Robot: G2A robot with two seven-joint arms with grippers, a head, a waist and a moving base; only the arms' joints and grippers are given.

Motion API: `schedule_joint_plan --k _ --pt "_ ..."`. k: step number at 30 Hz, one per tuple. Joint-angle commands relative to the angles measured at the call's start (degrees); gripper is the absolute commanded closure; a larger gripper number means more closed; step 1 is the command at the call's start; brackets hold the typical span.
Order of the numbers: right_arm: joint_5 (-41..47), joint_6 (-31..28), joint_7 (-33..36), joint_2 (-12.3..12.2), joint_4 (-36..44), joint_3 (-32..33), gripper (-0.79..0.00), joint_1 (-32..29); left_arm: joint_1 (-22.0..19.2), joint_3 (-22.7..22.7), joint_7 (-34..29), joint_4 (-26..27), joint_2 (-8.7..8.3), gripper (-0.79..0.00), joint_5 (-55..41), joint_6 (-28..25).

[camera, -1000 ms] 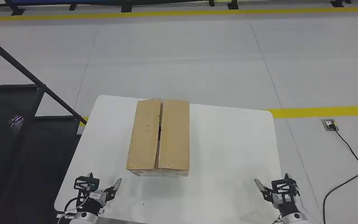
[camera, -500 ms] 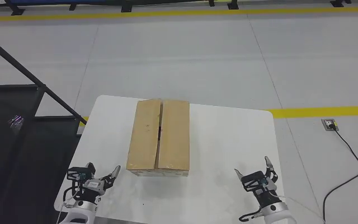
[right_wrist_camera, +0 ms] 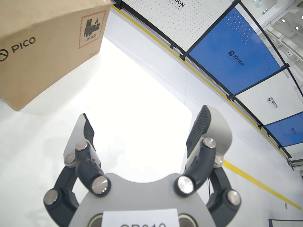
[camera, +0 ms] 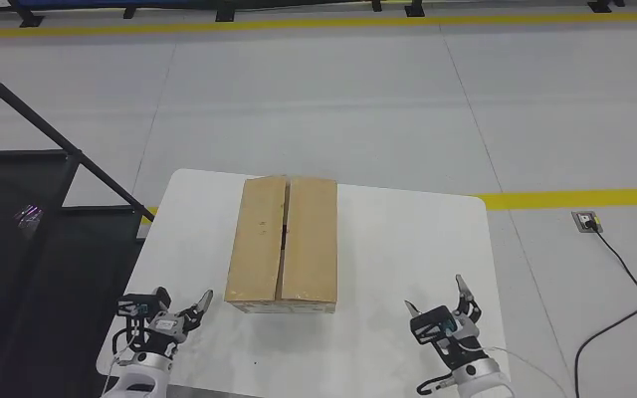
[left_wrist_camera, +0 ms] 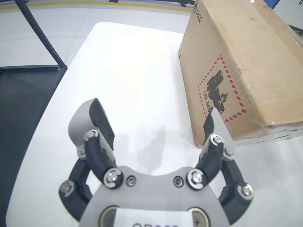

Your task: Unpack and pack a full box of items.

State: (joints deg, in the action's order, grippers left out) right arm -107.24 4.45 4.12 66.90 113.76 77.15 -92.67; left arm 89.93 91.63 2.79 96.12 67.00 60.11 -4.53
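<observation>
Two empty sets of jaws spread wide, left gripper [left_wrist_camera: 153, 108] and right gripper [right_wrist_camera: 144, 114] over the white tabletop's [camera: 398, 259] near corners, closed cardboard box [camera: 284, 249] centred, yellow-lined grey floor [camera: 299, 90] around.

The brown rectangular cardboard box [camera: 282, 254] lies on the white round-cornered table [camera: 408, 249], left of the table's middle, with its long side running away from the robot. Its two top flaps meet along the centre line. The left gripper [camera: 167, 301] is over the table's near left corner, beside the box's near end but apart from it. The right gripper [camera: 435, 297] is by the near edge, well to the right of the box.
</observation>
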Motion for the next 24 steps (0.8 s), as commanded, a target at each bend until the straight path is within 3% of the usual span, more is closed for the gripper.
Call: schedule_joint_plan --k 1,9,21,24 --pt "-0.7 -0.7 -0.4 0.1 -0.4 -0.9 -0.785 0.9 -1.5 -1.2 -0.2 -1.1 0.21 -0.785 -0.7 0.3" --pt "-4.2 0.5 -1.4 0.6 0.0 -3.3 -0.785 1.9 -7.5 -7.0 0.7 -5.9 1.18 -0.785 1.1 1.9" --pt "-8.4 1.7 -1.7 0.9 2.1 -3.7 -0.785 -0.2 -8.4 -10.3 0.3 -5.4 1.79 -0.785 3.1 1.3" --pt "-12.9 3.9 2.2 1.2 1.8 -4.3 -0.785 0.5 -8.3 -11.2 0.3 -4.9 1.95 -0.785 3.3 0.9"
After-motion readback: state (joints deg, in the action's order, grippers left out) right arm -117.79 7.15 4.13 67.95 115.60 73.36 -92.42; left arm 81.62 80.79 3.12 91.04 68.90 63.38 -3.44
